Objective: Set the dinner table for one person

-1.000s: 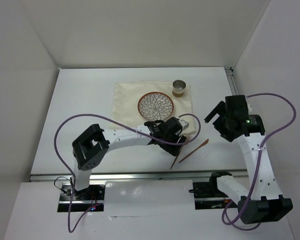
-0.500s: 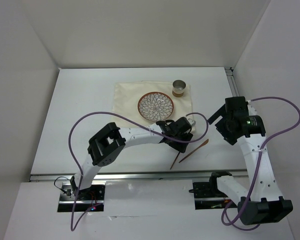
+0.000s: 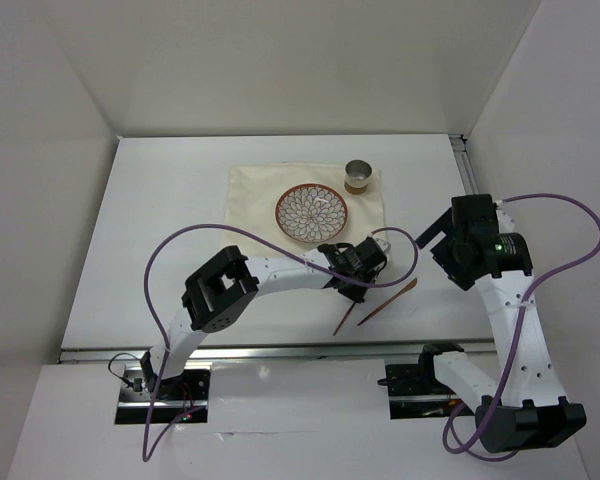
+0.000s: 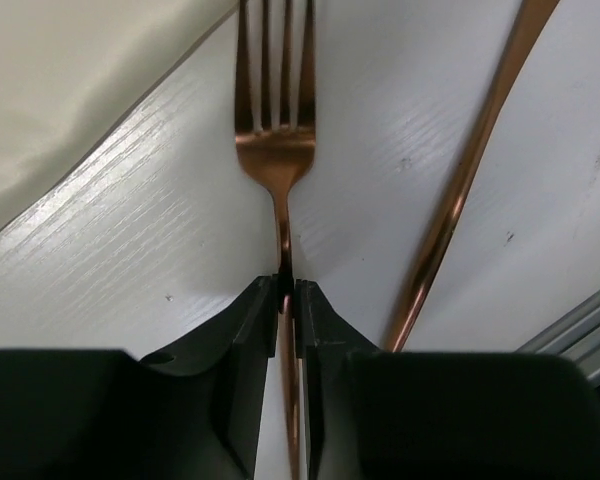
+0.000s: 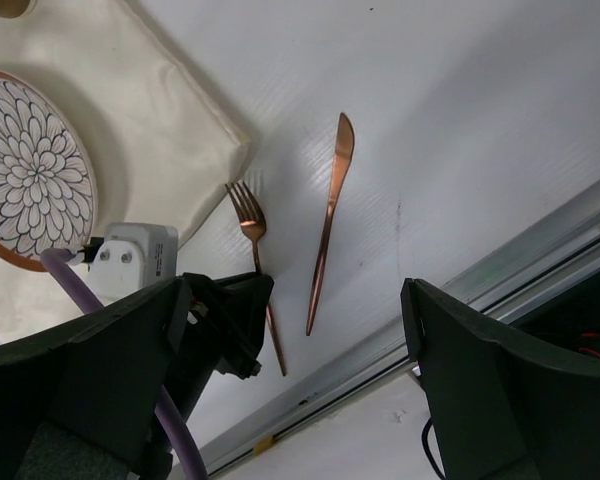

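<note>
My left gripper (image 3: 358, 272) is shut on the thin handle of a copper fork (image 4: 275, 120), low over the white dinner table (image 3: 160, 230). The fork's tines lie just off the corner of the cream mat (image 3: 260, 195); whether the fork touches the table I cannot tell. Its handle end pokes out behind the gripper (image 3: 340, 320). A copper knife (image 3: 388, 300) lies on the table just right of the fork, and shows in the left wrist view (image 4: 460, 180). My right gripper (image 3: 442, 238) is open and empty, held above the table to the right of the knife.
A patterned plate (image 3: 311, 213) and a small metal cup (image 3: 358, 176) sit on the mat. Aluminium rails run along the near edge (image 3: 280, 350) and the right edge (image 3: 467, 170). A purple cable loops over the left arm (image 3: 210, 232).
My left arm has swung its elbow to the right and the gripper has shifted slightly right. The fork's handle end has moved a little to the left. The right arm has barely moved.
</note>
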